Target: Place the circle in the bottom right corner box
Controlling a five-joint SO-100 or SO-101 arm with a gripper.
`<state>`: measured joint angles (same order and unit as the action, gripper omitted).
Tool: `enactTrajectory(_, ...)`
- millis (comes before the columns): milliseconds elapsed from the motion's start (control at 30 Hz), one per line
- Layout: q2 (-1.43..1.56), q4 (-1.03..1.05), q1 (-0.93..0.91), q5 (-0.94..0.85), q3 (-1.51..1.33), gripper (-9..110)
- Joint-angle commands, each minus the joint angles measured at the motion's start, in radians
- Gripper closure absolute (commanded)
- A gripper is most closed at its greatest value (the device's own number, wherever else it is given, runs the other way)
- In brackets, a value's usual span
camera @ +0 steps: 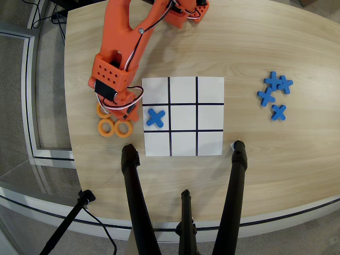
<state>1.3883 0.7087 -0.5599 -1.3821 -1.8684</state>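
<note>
Near the tabletop's [276, 159] left edge, the pincer [108, 108], grip unclear, may snag several crowded rings [114, 127].

You're looking at one blue cross [155, 117] lying in the grid's left middle cell, four more blue crosses [275, 94] clustering at right on the wooden table [265, 154], black tripod legs [137, 202] crossing below.

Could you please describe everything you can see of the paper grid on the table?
The paper grid is a flat white square sheet with thin black lines dividing it into nine boxes. It lies on the wooden table, edges roughly parallel to the overhead view. One blue cross sits in the middle-left box; the other eight are empty.
</note>
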Motion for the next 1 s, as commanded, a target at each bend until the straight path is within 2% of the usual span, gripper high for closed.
enactTrajectory(0, 0.006, -0.008, 0.009, 0.000, -0.014, 78)
enactTrajectory(300, 0.028, 0.018, -0.012, -0.020, -0.067, 78)
enactTrajectory(633, 0.103, 0.242, -0.101, -0.115, -0.084, 78)
enactTrajectory(800, 0.112, 0.265, -0.144, -0.150, -0.112, 85)
enactTrajectory(967, 0.091, 0.259, -0.186, -0.181, -0.123, 102)
